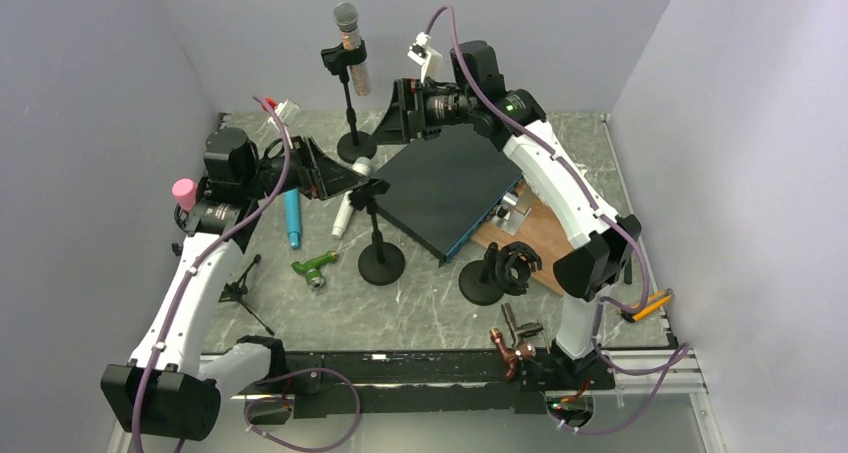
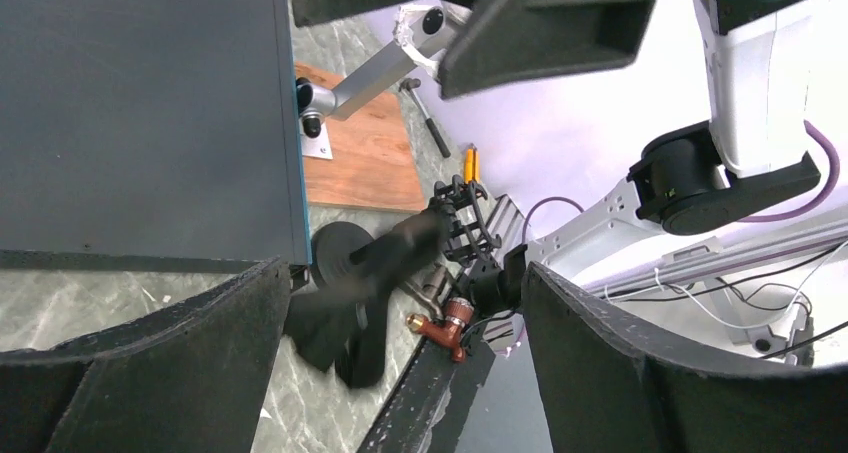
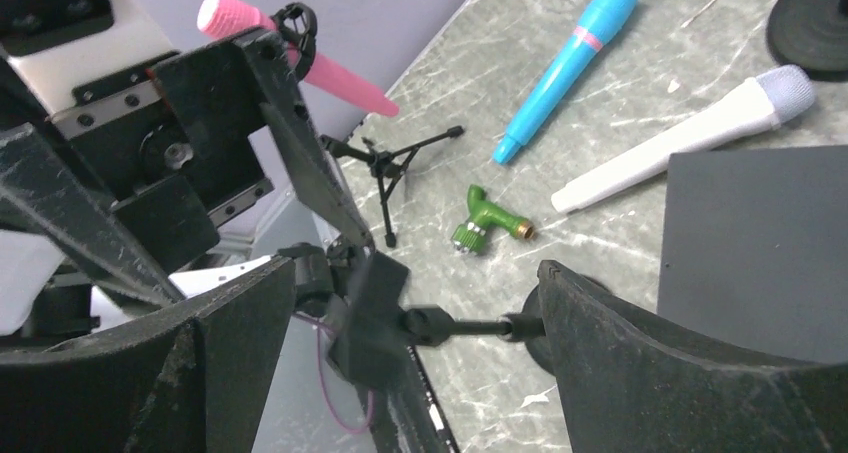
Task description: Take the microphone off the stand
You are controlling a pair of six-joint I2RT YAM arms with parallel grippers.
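A silver-headed microphone (image 1: 348, 41) sits upright in the clip of a black stand (image 1: 356, 145) at the back centre. My right gripper (image 1: 397, 113) is open and empty, just to its right and apart from it. A second black stand (image 1: 381, 263) in the middle has an empty clip (image 1: 372, 187). A white microphone (image 1: 347, 209) lies on the table beside it. My left gripper (image 1: 342, 179) is open and empty, just left of that clip. The clip shows blurred between the open fingers in the left wrist view (image 2: 385, 268) and in the right wrist view (image 3: 375, 318).
A dark flat box (image 1: 450, 188) lies tilted on a wooden board (image 1: 535, 235) at centre right. A blue microphone (image 1: 292, 218), a green fitting (image 1: 315, 268), a pink microphone (image 1: 184, 191) on a tripod, a shock-mount stand (image 1: 500, 268) and a copper fitting (image 1: 515, 353) are around.
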